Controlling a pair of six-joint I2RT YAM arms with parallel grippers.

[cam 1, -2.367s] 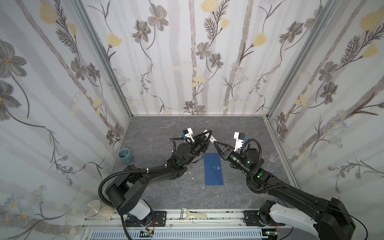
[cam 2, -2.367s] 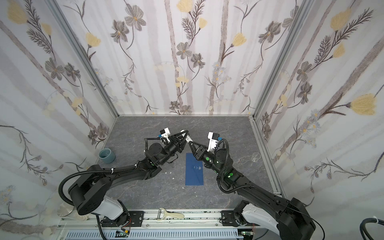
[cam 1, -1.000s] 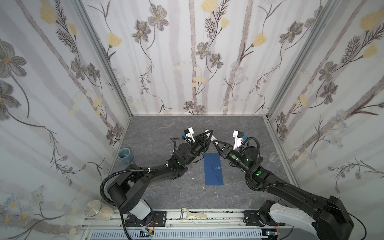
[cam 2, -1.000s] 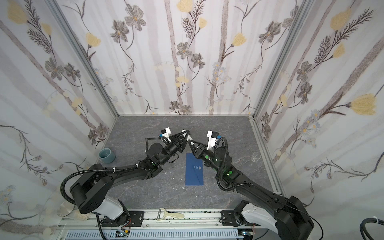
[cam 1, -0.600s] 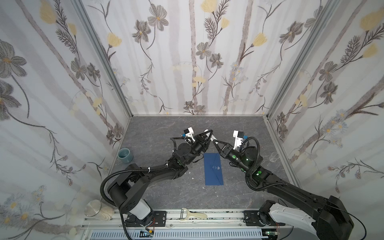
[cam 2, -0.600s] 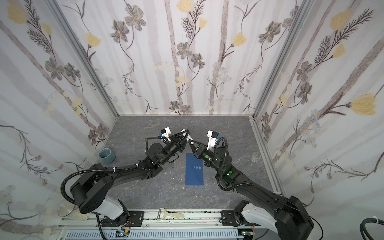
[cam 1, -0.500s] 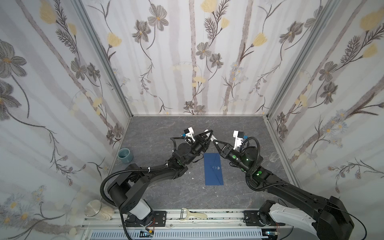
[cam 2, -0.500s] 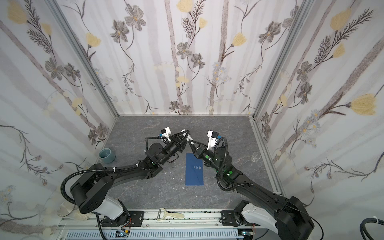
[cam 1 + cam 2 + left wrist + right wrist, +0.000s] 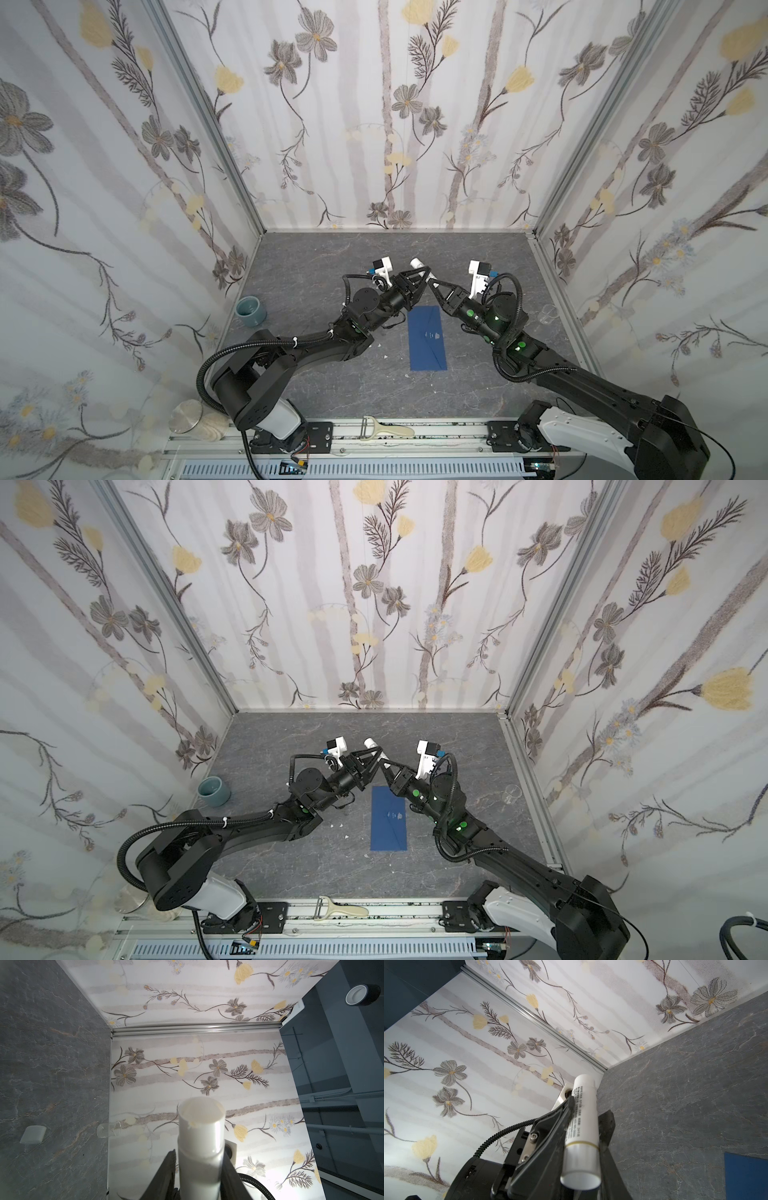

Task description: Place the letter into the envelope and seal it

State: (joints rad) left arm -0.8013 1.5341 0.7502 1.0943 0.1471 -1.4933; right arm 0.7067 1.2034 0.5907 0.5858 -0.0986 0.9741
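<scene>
The left gripper has shifted slightly to the right and toward the front since earlier: the left gripper (image 9: 426, 272) and right gripper (image 9: 433, 286) are each clamping the white glue stick (image 9: 581, 1126) aloft near the far end of the navy envelope (image 9: 427, 349), which is lying flat on the table (image 9: 332, 257) between the 2 arms, long axis running front-to-back.

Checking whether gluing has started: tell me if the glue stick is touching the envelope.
Apart. The right wrist view shows the glue stick held in the air, with bare grey table between it and the envelope.
</scene>
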